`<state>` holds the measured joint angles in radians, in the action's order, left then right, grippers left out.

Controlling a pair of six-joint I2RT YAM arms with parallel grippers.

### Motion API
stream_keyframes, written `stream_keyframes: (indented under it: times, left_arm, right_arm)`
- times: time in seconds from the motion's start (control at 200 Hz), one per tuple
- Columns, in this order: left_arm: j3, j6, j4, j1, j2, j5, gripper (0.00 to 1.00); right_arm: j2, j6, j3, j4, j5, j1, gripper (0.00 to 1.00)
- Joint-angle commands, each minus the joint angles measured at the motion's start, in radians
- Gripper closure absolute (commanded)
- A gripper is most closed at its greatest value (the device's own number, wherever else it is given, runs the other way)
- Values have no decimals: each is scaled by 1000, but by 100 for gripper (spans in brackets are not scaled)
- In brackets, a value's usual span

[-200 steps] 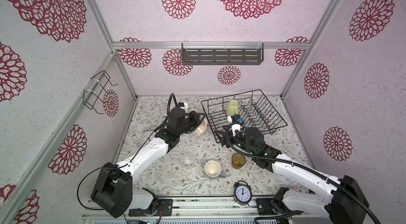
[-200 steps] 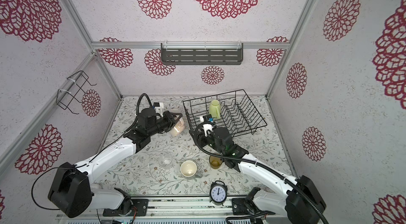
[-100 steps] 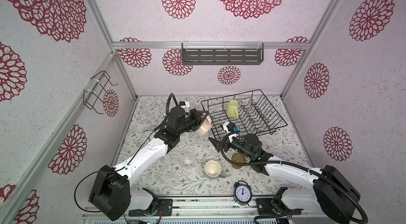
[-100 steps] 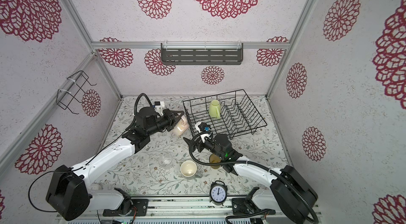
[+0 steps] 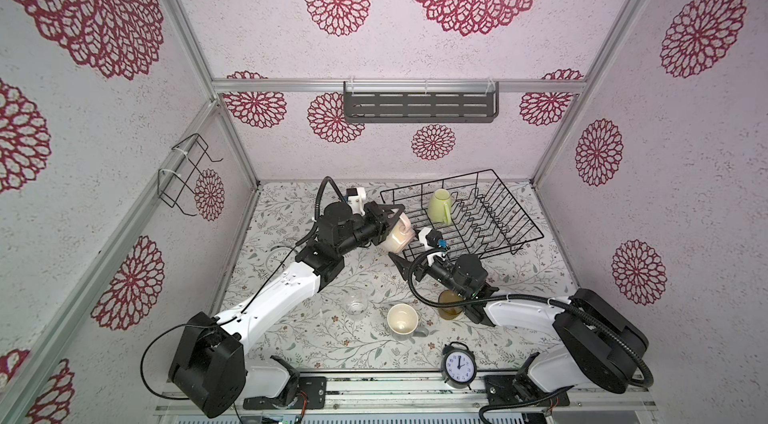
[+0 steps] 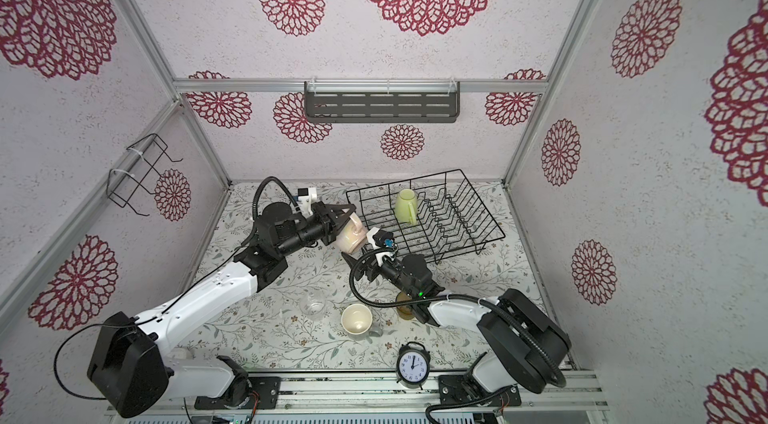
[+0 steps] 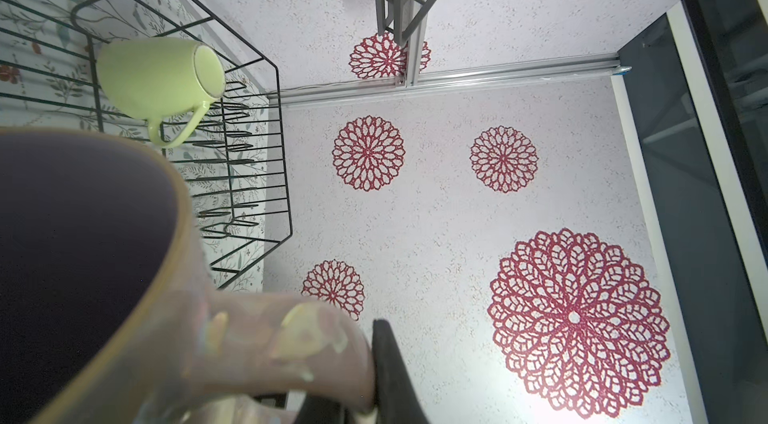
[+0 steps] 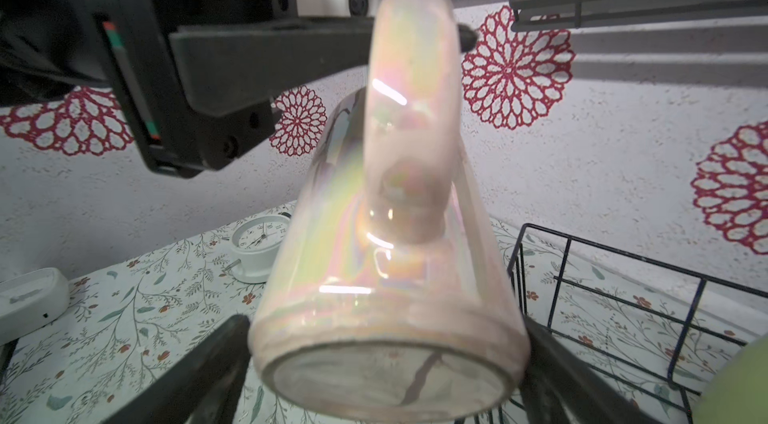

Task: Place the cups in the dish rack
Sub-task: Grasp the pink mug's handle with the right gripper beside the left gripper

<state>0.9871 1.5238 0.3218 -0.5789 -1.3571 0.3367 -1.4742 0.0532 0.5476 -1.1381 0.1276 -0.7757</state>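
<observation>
The tall pale pink iridescent mug (image 5: 395,237) is held in the air by its handle, on which the left gripper (image 5: 388,218) is clamped, just beside the near left corner of the large black wire dish rack (image 5: 486,214). Its long axis is tilted, with the base pointed down at the right gripper (image 8: 382,322), the mouth toward the left wrist and the handle uppermost. The right gripper's fingers (image 8: 195,372) are spread wide on either side of the base.

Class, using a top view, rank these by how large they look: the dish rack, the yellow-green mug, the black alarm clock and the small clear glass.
1. dish rack
2. black alarm clock
3. yellow-green mug
4. small clear glass
</observation>
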Motion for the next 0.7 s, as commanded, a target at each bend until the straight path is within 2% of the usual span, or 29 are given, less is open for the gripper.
stream_keyframes:
  times: [0.0,0.225,0.491,0.696]
  left_arm:
    - [57,38,155,-14,4,20,100]
    - [51,94,208,-27,-13,32,100]
    - [53,82,200,-32,24,27,100]
    - [47,102,196,-38,18,54,100]
  right_arm:
    - [-31,-7,22,-197,-3,3,1]
    - [-85,-20,42,-294,105,18,3]
    - [-150,-38,43,-382,139,21,2]
    - [-136,-47,58,-371,193,23,3]
